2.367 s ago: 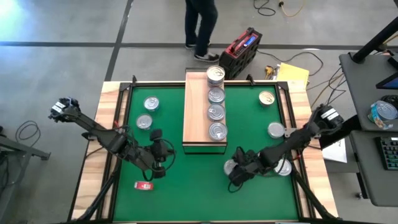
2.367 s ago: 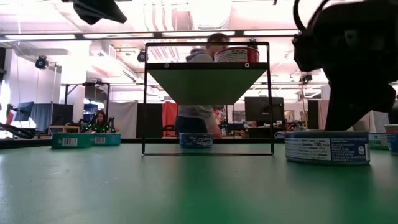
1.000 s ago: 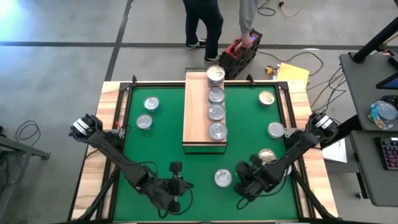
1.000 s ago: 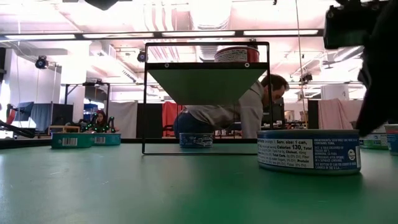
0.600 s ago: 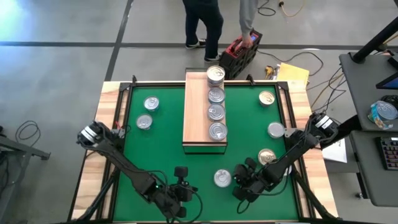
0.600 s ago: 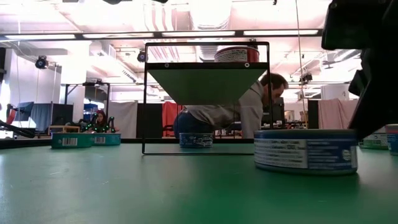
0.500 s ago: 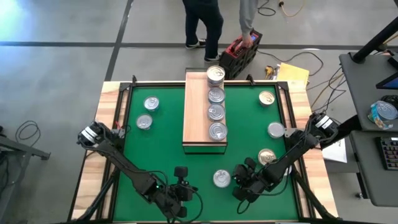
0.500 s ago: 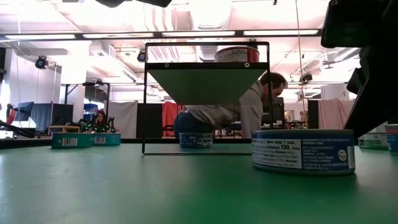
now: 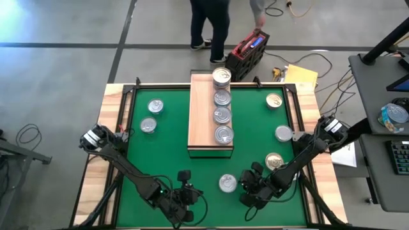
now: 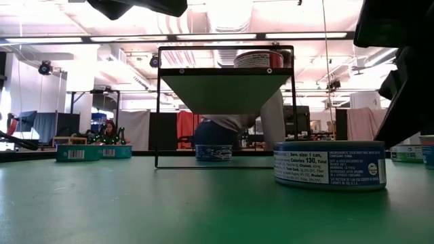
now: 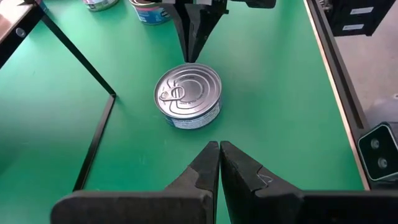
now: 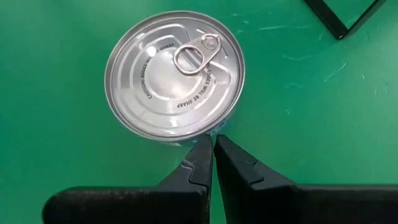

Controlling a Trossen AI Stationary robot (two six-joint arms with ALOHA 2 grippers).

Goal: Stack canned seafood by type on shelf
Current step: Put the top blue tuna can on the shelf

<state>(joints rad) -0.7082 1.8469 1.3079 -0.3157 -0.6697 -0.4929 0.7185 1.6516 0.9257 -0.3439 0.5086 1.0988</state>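
A silver-lidded can [image 9: 227, 184] stands flat on the green mat near its front edge, between my two grippers. My right gripper [image 12: 213, 140] is shut, its tips at the can's right side. My left gripper [image 11: 219, 146] is shut and stands a short way left of the can [image 11: 188, 94], pointing at it and touching nothing. The shelf [image 9: 201, 121] holds a row of several silver-lidded cans [image 9: 222, 115] along its right side. More cans stand on the mat at the left [image 9: 148, 125] and at the right [image 9: 283, 133]. My right gripper pushes the can's side wall [image 12: 214, 129] with the tips of its shut fingers [image 11: 191, 43], low on the side toward the table's right. The fingers slant down from the right. The can stands flat on the mat, lid and pull ring up.
A gold-lidded can [image 9: 274, 161] stands close behind my right arm, another [image 9: 273, 100] at the far right. The shelf's dark frame leg [image 11: 93, 149] rests on the mat near the can. A person bends over a red box [image 9: 246, 48] beyond the far edge.
My right gripper has tipped its wrist with its shut tips against the can. The can has slid a little toward the table's left, still flat on the mat. My left gripper has moved slightly toward the can, staying shut.
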